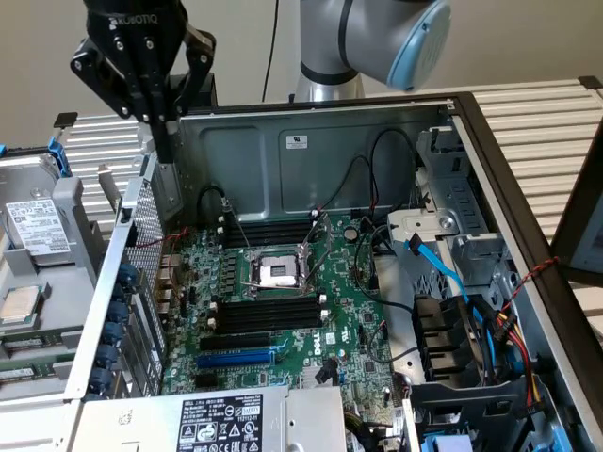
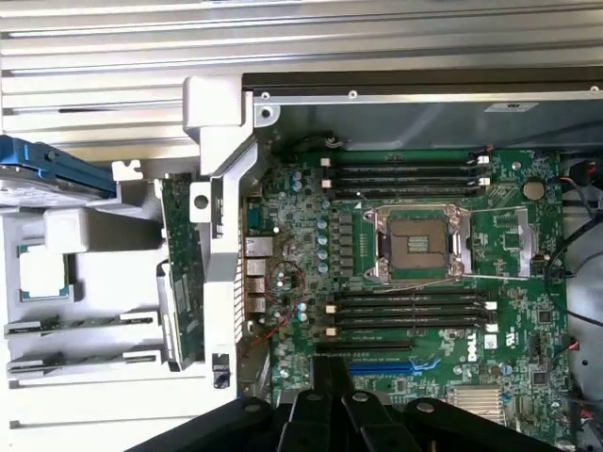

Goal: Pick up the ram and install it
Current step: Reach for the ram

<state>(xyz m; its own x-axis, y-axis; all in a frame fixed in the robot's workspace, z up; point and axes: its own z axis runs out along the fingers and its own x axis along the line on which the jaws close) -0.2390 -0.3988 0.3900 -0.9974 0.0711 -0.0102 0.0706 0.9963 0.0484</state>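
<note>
The ram [image 2: 181,273] is the two short green sticks lying crosswise in the grey holder [image 2: 94,282], just outside the open computer case's side wall. My black gripper [image 1: 164,151] hangs shut and empty above that wall's upper corner, at the exterior view's left. Its fingers [image 2: 325,410] are pressed together, with nothing between them. Inside the case lies the green motherboard [image 1: 353,325]. It carries black memory slots [image 1: 268,315] on either side of the bare CPU socket [image 1: 273,273]. All the slots [image 2: 405,311] look empty.
A blue expansion slot [image 1: 236,358] lies below the memory slots. The grey holder at the exterior view's left also carries a hard drive [image 1: 38,221] and a CPU chip [image 1: 21,306]. Blue cables [image 1: 438,268] and a drive cage [image 1: 462,235] crowd the case's right side.
</note>
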